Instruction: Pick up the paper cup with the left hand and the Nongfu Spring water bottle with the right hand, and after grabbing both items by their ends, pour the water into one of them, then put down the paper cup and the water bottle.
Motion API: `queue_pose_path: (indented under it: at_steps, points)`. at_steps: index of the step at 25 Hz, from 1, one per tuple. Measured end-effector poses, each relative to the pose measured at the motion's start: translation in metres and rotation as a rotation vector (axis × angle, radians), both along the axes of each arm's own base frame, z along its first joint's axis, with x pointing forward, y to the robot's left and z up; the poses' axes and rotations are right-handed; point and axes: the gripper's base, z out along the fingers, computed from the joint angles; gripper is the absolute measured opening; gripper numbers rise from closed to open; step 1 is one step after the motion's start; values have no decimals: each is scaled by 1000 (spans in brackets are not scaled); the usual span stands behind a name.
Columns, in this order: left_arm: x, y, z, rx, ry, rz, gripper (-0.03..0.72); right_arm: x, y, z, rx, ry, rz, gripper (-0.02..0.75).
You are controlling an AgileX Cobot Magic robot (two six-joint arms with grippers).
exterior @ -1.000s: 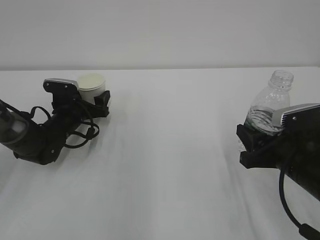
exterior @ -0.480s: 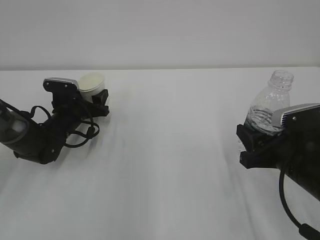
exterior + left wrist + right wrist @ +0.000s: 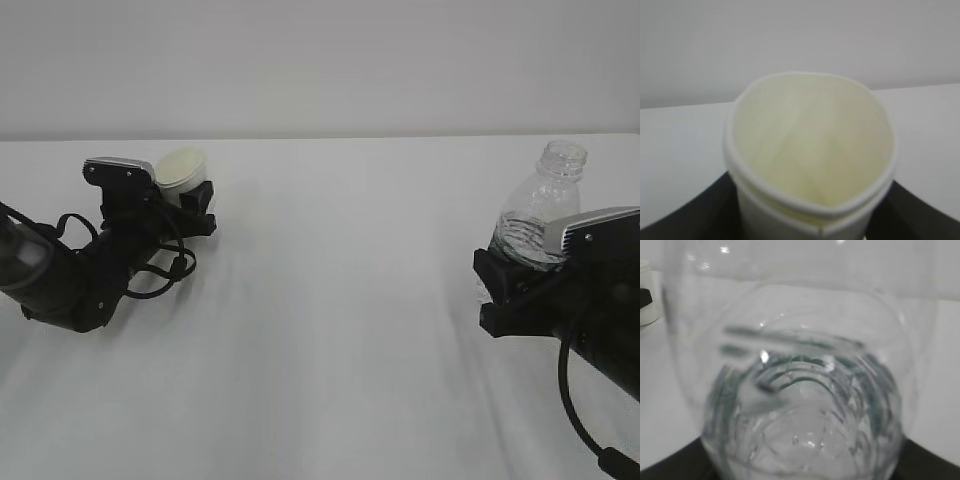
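Observation:
The white paper cup [image 3: 182, 167] sits between the black fingers of my left gripper [image 3: 192, 196] at the table's far left, leaning a little. In the left wrist view the paper cup [image 3: 810, 150] fills the frame, its cream inside empty and its rim pinched out of round between the two fingers [image 3: 695, 217]. On the right, my right gripper [image 3: 512, 275] is shut round the lower body of the clear capless Nongfu Spring water bottle [image 3: 545, 205], which stands upright. The bottle [image 3: 805, 340] holds clear water [image 3: 805, 440] at its bottom; its base is hidden by the gripper.
A white table [image 3: 330, 320] stretches between the two arms, with a pale wall behind its far edge. The left arm's black cables [image 3: 165, 270] loop just above the table near the cup.
The left gripper's fingers have closed in on the cup, which has tipped slightly and shifted left. The right gripper and bottle have not moved.

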Motion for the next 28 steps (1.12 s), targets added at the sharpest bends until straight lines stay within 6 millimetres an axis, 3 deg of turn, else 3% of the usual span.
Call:
queue_pose_path:
  at_steps: [9, 19, 28]
  points:
    - [-28, 5, 34, 6, 8, -12, 450, 0, -1, 0, -6, -2, -5, 405]
    - [-82, -1, 78, 71, -5, -205, 450, 1, -2, 0, -4, -1, -20, 405]
    - [-110, -23, 76, 12, 89, -532, 450, 1, -2, 0, -5, -2, -20, 405]
